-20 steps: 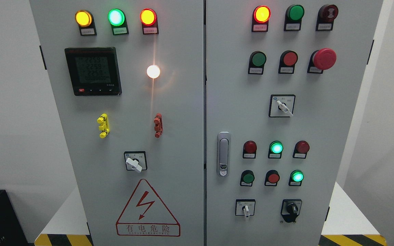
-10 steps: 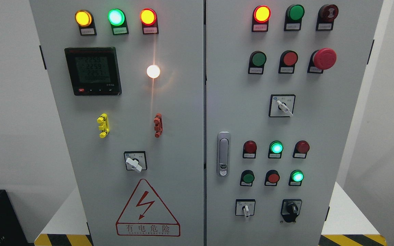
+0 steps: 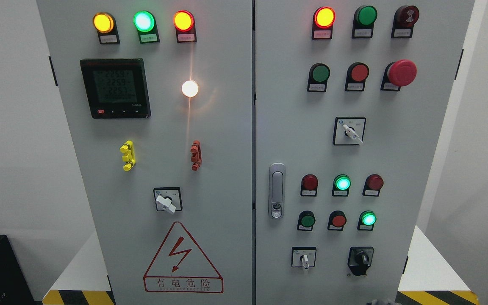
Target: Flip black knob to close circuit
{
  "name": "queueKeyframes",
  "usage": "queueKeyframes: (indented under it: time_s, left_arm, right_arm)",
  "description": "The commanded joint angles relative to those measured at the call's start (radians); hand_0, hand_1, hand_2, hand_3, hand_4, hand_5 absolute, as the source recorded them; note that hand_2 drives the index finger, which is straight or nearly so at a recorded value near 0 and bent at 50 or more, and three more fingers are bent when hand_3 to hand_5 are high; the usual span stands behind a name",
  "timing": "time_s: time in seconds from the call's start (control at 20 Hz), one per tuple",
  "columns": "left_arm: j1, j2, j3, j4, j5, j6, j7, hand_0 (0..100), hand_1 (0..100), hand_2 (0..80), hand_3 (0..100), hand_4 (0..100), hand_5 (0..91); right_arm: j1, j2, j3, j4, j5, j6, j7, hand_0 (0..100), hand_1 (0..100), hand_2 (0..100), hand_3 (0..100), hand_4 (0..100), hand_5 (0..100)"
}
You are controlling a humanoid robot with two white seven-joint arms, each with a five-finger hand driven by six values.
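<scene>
Two cabinet doors point(image 3: 210, 127) fill the frame; the black knob point(image 3: 360, 259) sits at lower right, below the green lamp point(image 3: 368, 219), untouched. A grey sliver at the bottom edge (possibly a hand; fingers cannot be told) shows right of centre. Neither hand is otherwise visible. Advised: approach from below, pinch the knob's grip squarely, turn without brushing the white selector point(image 3: 304, 259) beside it. Panel vertical, smooth grey; white walls, hazard-striped floor point(image 3: 79, 297).

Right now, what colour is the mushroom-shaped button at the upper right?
Red, clearest in the head view: the mushroom button.
</scene>
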Motion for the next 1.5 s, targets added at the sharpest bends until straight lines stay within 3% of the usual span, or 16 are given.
queueKeyframes:
  time_s: [0.0, 0.7, 1.45]
  left_arm:
    - [0.021, 0.000, 0.000, -0.023, 0.000, 0.000, 0.000, 12, 56, 0.0, 0, 0, 0.0]
    - [0.021, 0.000, 0.000, -0.023, 0.000, 0.000, 0.000, 12, 56, 0.0, 0, 0, 0.0]
    - [0.021, 0.001, 0.000, -0.023, 0.000, 0.000, 0.000, 12, 56, 0.0, 0, 0, 0.0]
  right_arm:
    - [-0.057, -0.003, 0.003, -0.006, 0.021, 0.019, 0.027, 0, 0, 90, 100, 92, 96]
    - [-0.114, -0.019, -0.058, 0.008, 0.077, 0.027, 0.127, 0, 0, 90, 100, 92, 96]
    - [-0.153, -0.023, -0.101, 0.031, 0.118, 0.027, 0.135, 0, 0, 90, 100, 92, 95]
